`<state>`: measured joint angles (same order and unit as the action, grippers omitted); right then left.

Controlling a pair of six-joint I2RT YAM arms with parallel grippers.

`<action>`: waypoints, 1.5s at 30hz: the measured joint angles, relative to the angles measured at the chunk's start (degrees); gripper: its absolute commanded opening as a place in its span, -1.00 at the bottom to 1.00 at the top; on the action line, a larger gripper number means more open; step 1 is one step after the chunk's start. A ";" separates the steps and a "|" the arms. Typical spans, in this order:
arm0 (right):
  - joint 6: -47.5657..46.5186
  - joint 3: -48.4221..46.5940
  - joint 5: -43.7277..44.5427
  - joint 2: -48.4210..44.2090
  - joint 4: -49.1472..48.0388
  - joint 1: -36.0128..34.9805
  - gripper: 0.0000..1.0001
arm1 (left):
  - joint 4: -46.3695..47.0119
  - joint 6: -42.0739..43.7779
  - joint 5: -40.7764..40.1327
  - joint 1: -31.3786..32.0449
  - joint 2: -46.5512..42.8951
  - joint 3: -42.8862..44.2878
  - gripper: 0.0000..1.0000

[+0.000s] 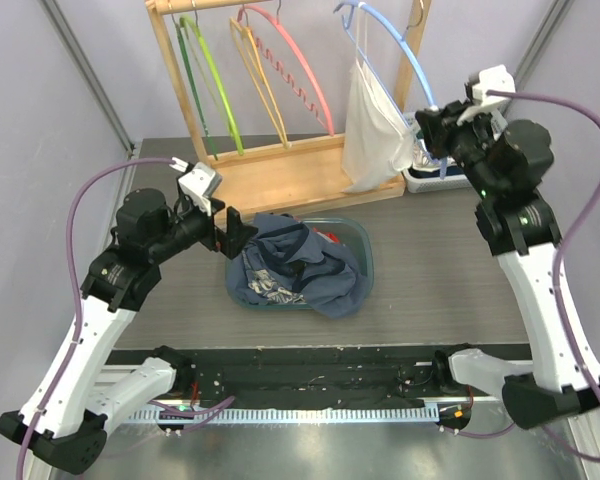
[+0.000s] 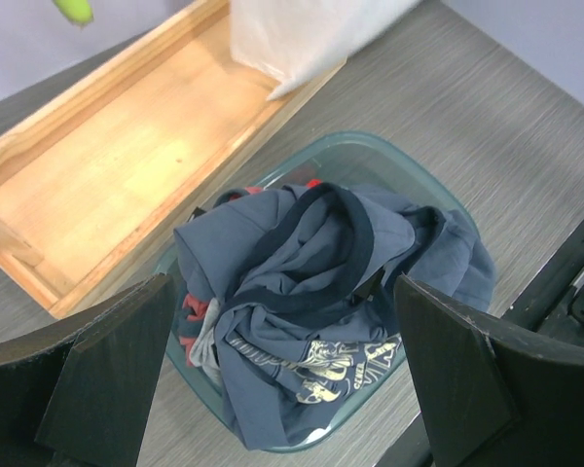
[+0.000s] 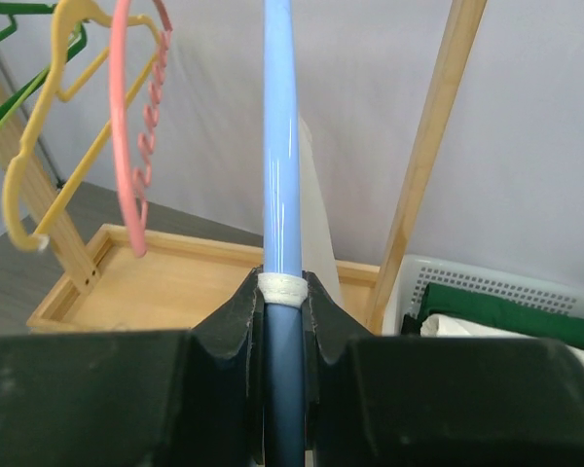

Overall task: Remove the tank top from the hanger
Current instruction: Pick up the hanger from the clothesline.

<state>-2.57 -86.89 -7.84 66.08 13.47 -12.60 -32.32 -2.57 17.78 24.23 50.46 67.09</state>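
Observation:
A white tank top (image 1: pixel 372 135) hangs from a light blue hanger (image 1: pixel 400 45) on the wooden rack at the back right. My right gripper (image 1: pixel 432 130) is shut on the hanger's blue arm (image 3: pixel 282 146), with the hanger's white band at the fingertips. A corner of the tank top shows in the left wrist view (image 2: pixel 302 34). My left gripper (image 1: pixel 238 232) is open and empty, above the left side of a bin of clothes.
A clear green bin (image 1: pixel 363 240) holds crumpled navy clothes (image 2: pixel 311 292) in mid table. The wooden rack (image 1: pixel 270 175) carries green (image 1: pixel 208 85), yellow (image 1: pixel 260 85) and pink (image 1: pixel 300 70) empty hangers. A white basket (image 3: pixel 496 292) with green cloth stands at the back right.

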 measured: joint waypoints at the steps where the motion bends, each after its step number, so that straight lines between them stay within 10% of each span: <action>1: -0.33 0.81 -0.35 -2.16 1.40 0.00 -0.97 | 0.02 -0.17 0.04 0.00 0.04 0.39 0.99; 10: -0.83 -1.33 -1.66 -13.84 11.72 0.00 -0.97 | 1.44 -2.62 1.36 0.00 0.48 4.17 0.99; 26: -0.15 -30.97 -20.13 -5.64 22.03 0.00 -0.98 | 2.19 -4.59 2.75 -1.18 -0.02 4.94 0.99; 45: 2.99 -28.74 -39.85 0.48 24.57 -0.02 -0.97 | 1.20 -6.86 18.14 -4.72 -1.60 13.38 0.99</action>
<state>0.43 -115.63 -47.68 66.57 38.04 -12.62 -31.11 -9.43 35.92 19.51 48.86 80.47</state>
